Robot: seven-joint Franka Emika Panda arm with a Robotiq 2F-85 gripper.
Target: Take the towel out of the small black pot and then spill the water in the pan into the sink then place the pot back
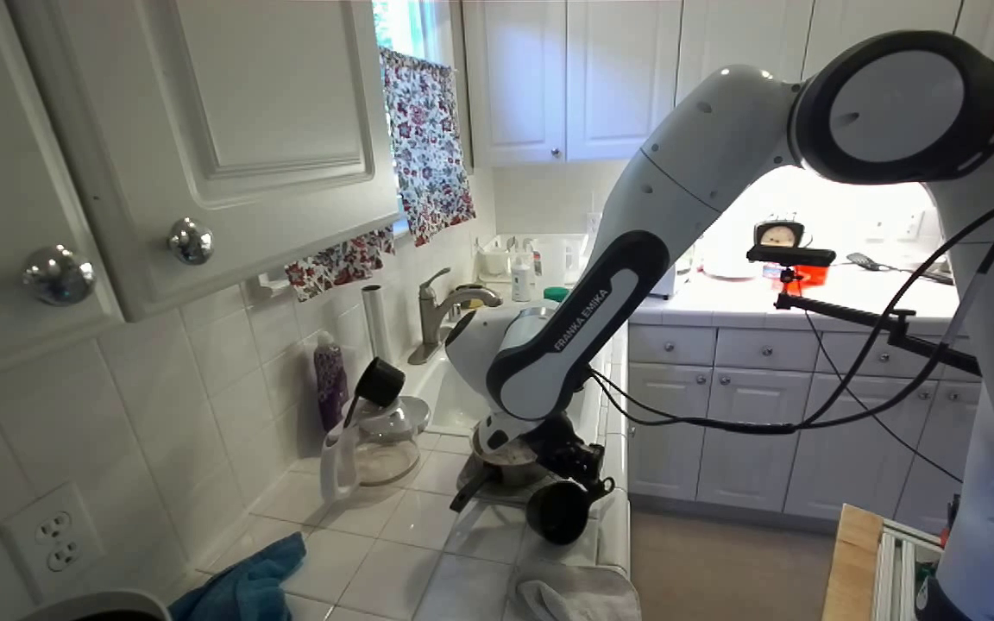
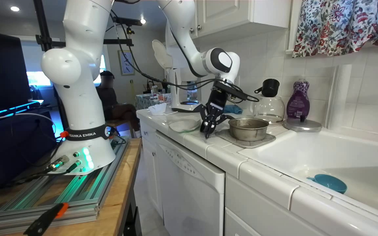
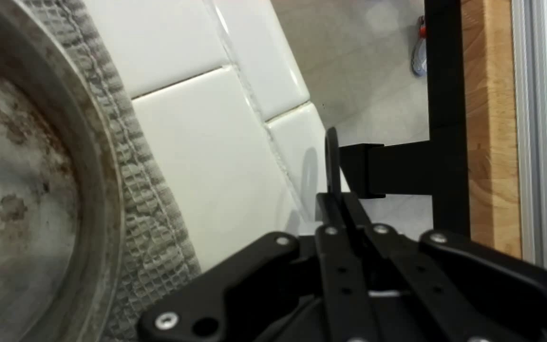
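In an exterior view, the claw (image 1: 595,479) clamps a small black pot (image 1: 556,515) at lower center, blue towel (image 1: 247,585) lower left, in an exterior view, a metal pan (image 2: 248,131) sits right of center, in the wrist view, pan at left, pot's handle loop (image 3: 332,164) right of center.

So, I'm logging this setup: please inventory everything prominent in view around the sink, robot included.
small black pot: 1, black, near front edge of counter
saucepan: 1, grey, on waffle cloth
waffle cloth: 1, grey, under saucepan
sink: 1, white, set into counter
cup: 1, teal, inside sink
faucet: 1, silvery, behind sink
pot lid: 1, grey, by sink
glass carafe: 1, clear, by dish-soap bottle
dish-soap bottle: 1, purple, near tiled wall
handled cup: 1, black, atop carafe
tube: 1, white, near tiled wall
towels: 2, blue and grey, on counter
arm: 1, white, over counter
gripper: 1, black, shut on small black pot's handle
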